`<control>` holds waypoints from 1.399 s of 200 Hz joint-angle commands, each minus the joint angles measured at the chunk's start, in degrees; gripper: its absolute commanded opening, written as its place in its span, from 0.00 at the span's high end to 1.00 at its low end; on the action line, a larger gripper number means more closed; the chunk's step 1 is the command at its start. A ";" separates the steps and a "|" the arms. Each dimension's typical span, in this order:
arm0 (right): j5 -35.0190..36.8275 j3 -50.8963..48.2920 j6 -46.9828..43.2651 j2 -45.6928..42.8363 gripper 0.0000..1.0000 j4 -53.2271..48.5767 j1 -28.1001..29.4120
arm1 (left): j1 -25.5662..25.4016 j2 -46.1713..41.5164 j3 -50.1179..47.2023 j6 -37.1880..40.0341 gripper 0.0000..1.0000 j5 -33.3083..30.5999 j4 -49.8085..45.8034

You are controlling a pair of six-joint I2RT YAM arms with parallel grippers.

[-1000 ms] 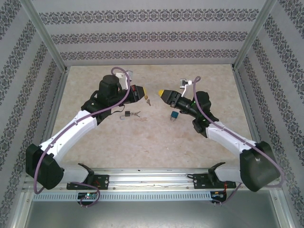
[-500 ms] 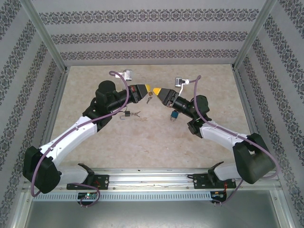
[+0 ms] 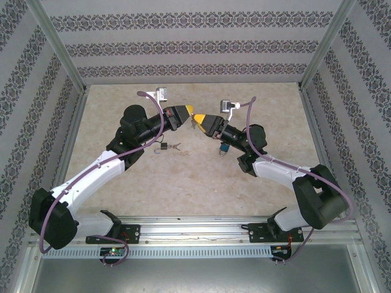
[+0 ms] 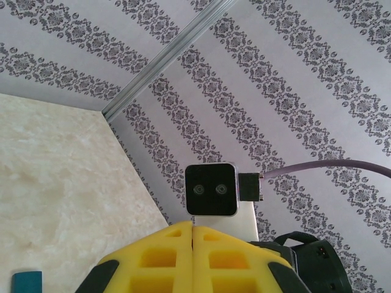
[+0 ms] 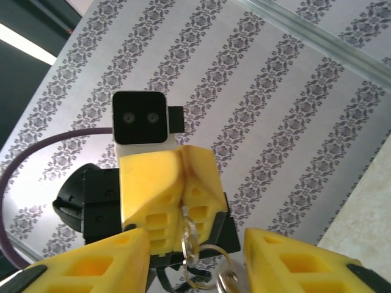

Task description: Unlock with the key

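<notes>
My left gripper [image 3: 188,112] is shut on a key ring and held above the table. In the right wrist view its yellow fingers [image 5: 160,183] pinch the top of the ring [image 5: 190,227], and a silver key [image 5: 228,281] dangles below. My right gripper [image 3: 198,120] faces it tip to tip, open, with one finger on each side of the hanging ring [image 5: 195,239]. In the left wrist view my closed jaws [image 4: 193,227] point at the right wrist camera [image 4: 211,189]. The blue padlock [image 3: 224,148] lies on the table under the right arm, and its corner [image 4: 27,282] shows in the left wrist view.
A small black padlock [image 3: 164,146] with its own keys [image 3: 176,146] lies on the beige table [image 3: 183,183] under the left arm. Patterned walls [image 3: 195,49] enclose the back and sides.
Both grippers have moved toward each other and up. The gap between them has closed, and the right gripper's open fingers now flank the key ring held by the left.
</notes>
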 commanded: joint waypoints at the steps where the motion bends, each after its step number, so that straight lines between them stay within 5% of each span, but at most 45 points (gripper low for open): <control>1: -1.23 1.52 1.63 0.90 0.53 6.47 0.43 | -1.03 -1.73 -0.54 -0.44 1.00 -0.42 3.47; 91: -2.09 3.36 2.91 2.50 0.71 7.18 1.18 | -1.12 -2.13 -0.94 -0.39 1.00 -1.58 3.81; 187: -2.91 2.92 3.45 3.59 0.65 7.17 1.58 | -1.18 -3.39 -1.61 0.10 1.00 -3.60 3.80; 280: -2.61 2.79 3.27 3.60 0.88 7.18 1.58 | -1.18 -4.24 -2.23 -0.51 1.00 -3.65 4.62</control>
